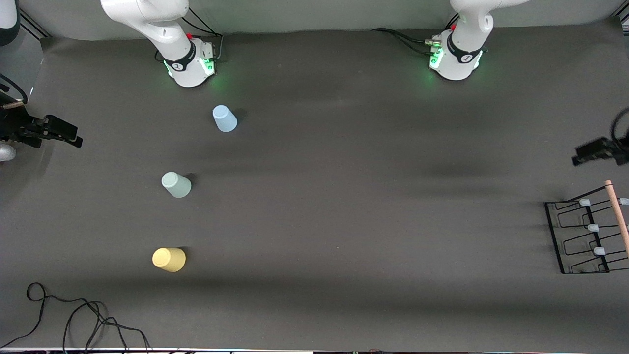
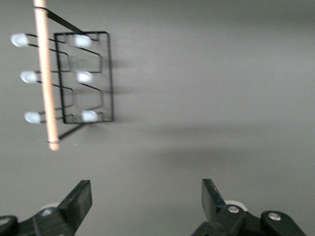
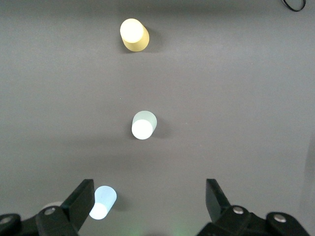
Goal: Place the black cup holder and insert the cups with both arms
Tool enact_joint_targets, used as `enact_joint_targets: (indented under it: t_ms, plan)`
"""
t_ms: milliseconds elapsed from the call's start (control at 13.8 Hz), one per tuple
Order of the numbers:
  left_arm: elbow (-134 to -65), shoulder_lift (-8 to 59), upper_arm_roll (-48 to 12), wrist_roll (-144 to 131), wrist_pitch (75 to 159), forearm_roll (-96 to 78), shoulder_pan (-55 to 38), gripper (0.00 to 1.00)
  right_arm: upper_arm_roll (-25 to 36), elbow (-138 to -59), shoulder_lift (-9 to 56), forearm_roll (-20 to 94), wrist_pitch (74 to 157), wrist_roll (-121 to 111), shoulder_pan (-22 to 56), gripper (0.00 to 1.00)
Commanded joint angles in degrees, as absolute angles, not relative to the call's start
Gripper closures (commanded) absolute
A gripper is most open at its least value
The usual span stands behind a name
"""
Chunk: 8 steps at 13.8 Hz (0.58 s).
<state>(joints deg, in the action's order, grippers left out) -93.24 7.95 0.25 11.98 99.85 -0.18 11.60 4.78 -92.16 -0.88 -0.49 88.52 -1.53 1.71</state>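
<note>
The black cup holder with its wooden handle and pale-capped pegs stands at the left arm's end of the table. It also shows in the left wrist view. Three cups stand narrow end up toward the right arm's end: light blue, mint green and yellow. They show in the right wrist view too: blue, mint, yellow. My left gripper is open and empty above the table beside the holder. My right gripper is open and empty, high up.
A dark grey mat covers the table. A loose black cable lies at the front corner at the right arm's end. The two arm bases stand at the back edge.
</note>
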Motion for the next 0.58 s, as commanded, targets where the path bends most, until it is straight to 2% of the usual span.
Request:
enact_joint_targets:
  t_ms: [0, 509]
  plan:
    - [-89.3, 14.49, 0.09, 16.42, 104.74, 0.17, 15.19, 0.02, 4.66, -92.11, -1.67, 0.35, 88.07, -0.35, 1.76, 0.0]
    - [-87.89, 29.25, 0.18, 20.81, 120.31, 5.01, 20.83, 0.11, 4.66, -91.76, -1.58, 0.35, 88.07, -0.35, 1.76, 0.0]
